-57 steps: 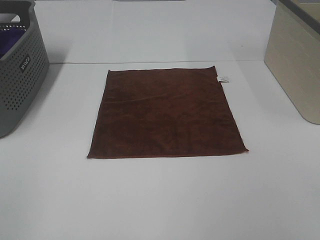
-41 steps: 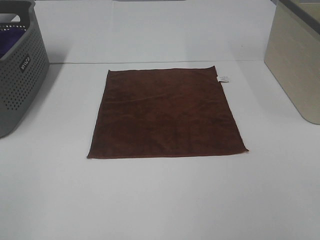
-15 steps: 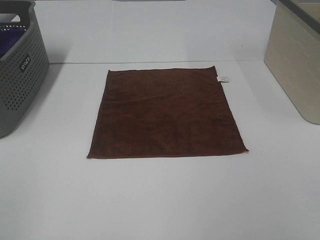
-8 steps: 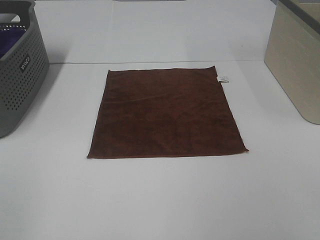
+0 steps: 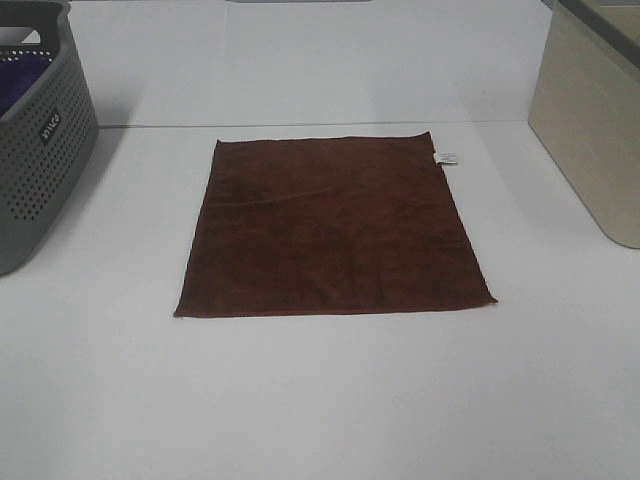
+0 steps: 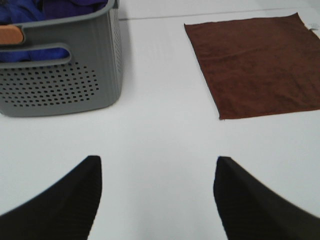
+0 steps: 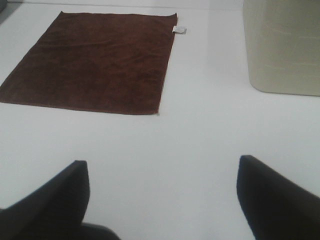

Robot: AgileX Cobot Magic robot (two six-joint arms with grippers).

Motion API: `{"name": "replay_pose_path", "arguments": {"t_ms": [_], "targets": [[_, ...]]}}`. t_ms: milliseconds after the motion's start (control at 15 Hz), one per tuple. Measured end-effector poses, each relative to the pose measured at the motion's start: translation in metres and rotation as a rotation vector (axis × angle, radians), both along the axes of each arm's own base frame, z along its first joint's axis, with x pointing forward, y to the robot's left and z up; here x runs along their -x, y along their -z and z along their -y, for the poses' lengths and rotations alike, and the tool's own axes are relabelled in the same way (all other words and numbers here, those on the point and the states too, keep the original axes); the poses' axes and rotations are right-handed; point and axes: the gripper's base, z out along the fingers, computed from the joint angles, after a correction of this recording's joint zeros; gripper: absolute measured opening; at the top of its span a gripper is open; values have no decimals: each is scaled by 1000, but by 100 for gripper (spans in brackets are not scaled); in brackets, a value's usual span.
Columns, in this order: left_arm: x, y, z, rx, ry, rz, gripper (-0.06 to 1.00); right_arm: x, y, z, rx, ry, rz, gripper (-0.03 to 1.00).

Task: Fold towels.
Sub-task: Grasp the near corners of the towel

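High view: we saw a dark brown, roughly square cloth towel [image 5: 335, 228] spread flat and unfolded at the middle of the white table [image 5: 320, 400]. A small white tag [image 5: 446, 157] stuck out at the towel's 1 o'clock corner.

Neither arm showed in the high view.

Left wrist view: the left gripper [image 6: 156, 165] was spread wide, its two black fingers [image 6: 90, 190] far apart with only bare table between them. It held nothing. The towel [image 6: 257, 65] lay ahead of it, well apart and untouched.

Right wrist view: the right gripper [image 7: 161, 162] was likewise wide open and gripped nothing. The towel [image 7: 95, 62] lay ahead of it, well apart, with its tag [image 7: 179, 30] at the far corner.

Surroundings, high view: a grey perforated plastic basket [image 5: 40, 170] stood at 10 o'clock of the towel, apart from it. It held bundled blue-purple cloth [image 6: 30, 10]. A beige rectangular bin [image 5: 590, 130] stood at 2 o'clock of the towel, also apart.

We noted only bare table between each gripper and the towel. The basket [image 6: 55, 85] stood near the left gripper and the bin [image 7: 282, 45] near the right gripper, each to the outer side of the towel.
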Motion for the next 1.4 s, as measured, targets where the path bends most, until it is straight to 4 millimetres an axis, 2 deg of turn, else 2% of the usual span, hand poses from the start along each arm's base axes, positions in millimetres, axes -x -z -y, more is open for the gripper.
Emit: {"name": "replay_pose_path", "arguments": {"t_ms": [67, 133, 267, 467, 667, 867, 1000, 1067, 1267, 1400], "targets": [[-1, -6, 0, 11, -1, 54, 62, -2, -4, 0, -5, 5, 25, 77], [-5, -16, 2, 69, 2, 175, 62, -15, -11, 0, -18, 17, 39, 77], [-13, -17, 4, 119, 2, 207, 62, -30, -14, 0, -25, 26, 3, 77], [-42, -19, 8, 224, 7, 155, 62, -66, -19, 0, -44, 47, -36, 77], [-78, -14, 12, 300, -11, 14, 62, -103, -10, -3, -77, 56, -166, 77], [-116, 2, 18, 434, -41, -189, 62, -142, 8, -3, -78, 78, -292, 76], [-135, 11, 21, 498, -70, -264, 62, -160, 18, -4, -98, 94, -329, 76], [-160, 28, 23, 557, -111, -373, 62, -184, 27, -6, -133, 111, -400, 75], [-192, 64, 28, 591, -145, -558, 62, -220, 26, -10, -166, 111, -503, 73], [-214, 83, 30, 583, -140, -650, 62, -241, 38, -12, -169, 104, -629, 73]]}}
